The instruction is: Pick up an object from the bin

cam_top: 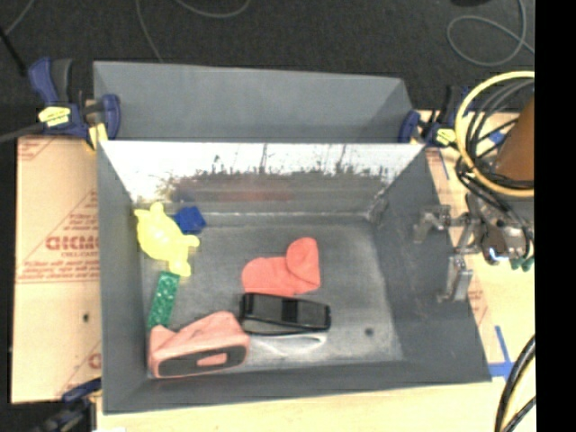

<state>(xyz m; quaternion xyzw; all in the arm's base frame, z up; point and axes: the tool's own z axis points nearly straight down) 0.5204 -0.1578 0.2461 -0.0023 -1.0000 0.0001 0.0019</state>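
Pink padded thing with a black underside (200,349) lies front-left, its end touching the black bar (284,313) at mid-front. Salmon soft lump (283,270) sits just behind the bar, clear on top; likely your easiest pick. Gripper (447,255) hangs over the right slope of the bin (423,322), fingers apart, nothing between them, well apart from every item. Bring it left first, then descend straight. Yellow toy (162,237), blue block (189,219) and green piece (164,300) crowd the left wall; skip those.
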